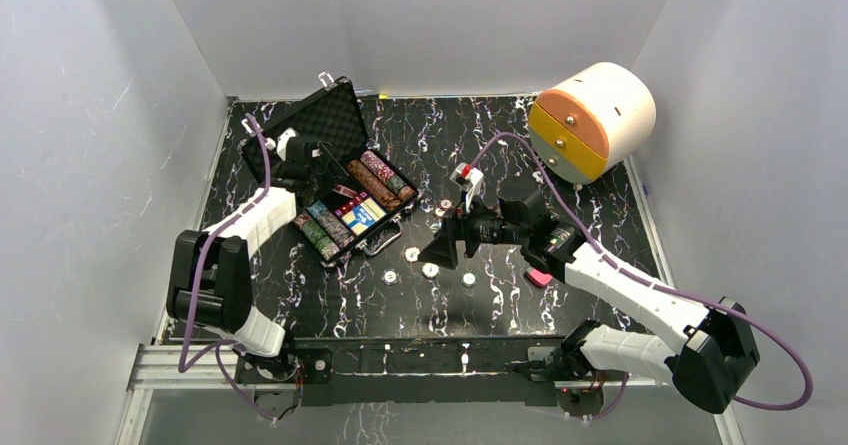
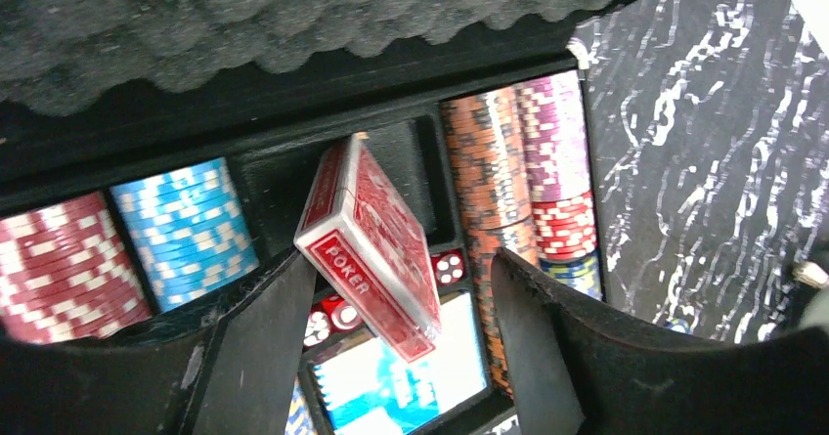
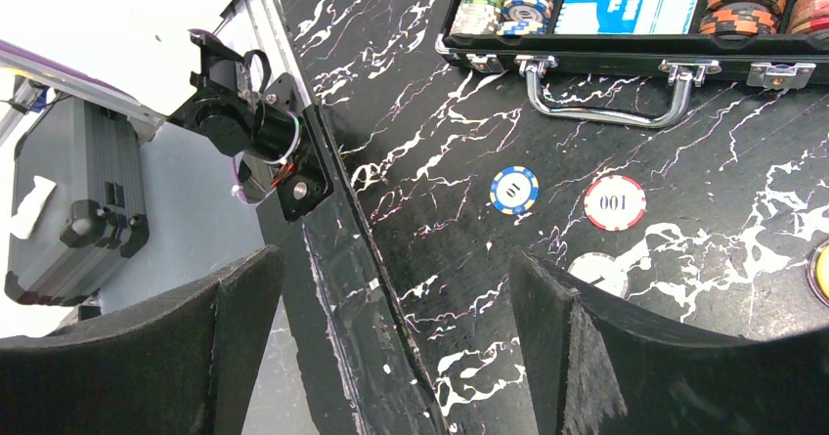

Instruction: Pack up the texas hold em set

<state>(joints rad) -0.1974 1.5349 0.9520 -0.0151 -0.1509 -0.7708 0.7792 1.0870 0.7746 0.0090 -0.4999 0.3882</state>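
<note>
Black marbled table (image 1: 480, 145), pale walls (image 1: 100, 115). Left: open case (image 1: 325, 115), foam lid raised, chip rows (image 2: 186, 230) inside. Red card deck (image 2: 367, 244) tilted in its middle slot, between the spread-open left claw (image 2: 403, 259). Centre: loose chips (image 3: 514, 190) near the case; right claw (image 3: 391, 259) above, open, empty. Right: pink block (image 1: 538, 278); cream-and-orange drum (image 1: 595, 115).

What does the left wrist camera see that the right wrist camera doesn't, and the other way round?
Only the left wrist: a red deck standing tilted in the case, red dice, and the foam lid. Only the right wrist: the handle, latches, and a blue chip and a red chip loose on the table. Both: the open case with its chip rows.
</note>
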